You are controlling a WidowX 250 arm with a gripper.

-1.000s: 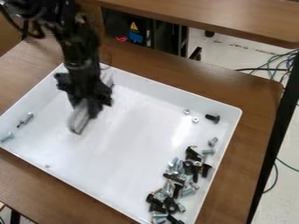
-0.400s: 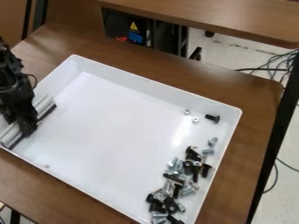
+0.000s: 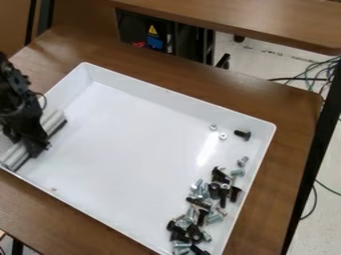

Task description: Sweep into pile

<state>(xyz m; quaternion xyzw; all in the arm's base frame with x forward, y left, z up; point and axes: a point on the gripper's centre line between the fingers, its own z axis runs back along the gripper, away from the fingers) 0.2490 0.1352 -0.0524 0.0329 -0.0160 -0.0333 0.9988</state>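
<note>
Camera view, and from where I stand the job looks to be between strokes: the black hand (image 3: 32,143), at the left edge of the frame, is clamped on a pale metal bar (image 3: 15,158) that lies slantwise along the left wall of the white tray (image 3: 160,98). Most of the hardware is already in a pile (image 3: 202,215) at the lower right, inside the tray and near its right wall. What I'd expect next is a push across the floor of the tray toward that pile, keeping the bar low and level so nothing slips under; I can't tell whether any bits lie beneath it. A later stroke would have to bring down the strays at the right: a black bolt (image 3: 242,135) and two small nuts (image 3: 213,127) beside it. Going too hard there could jam pieces against the wall or scatter the heap. The bar is straight and ridged, with a dark strip along its lower edge. The tray looks like smooth plastic, glossy enough to throw back a bright streak of light, with low walls and rounded corners. The pile mixes shiny silver bolts with dull black ones, all on the tray's white floor.
</note>
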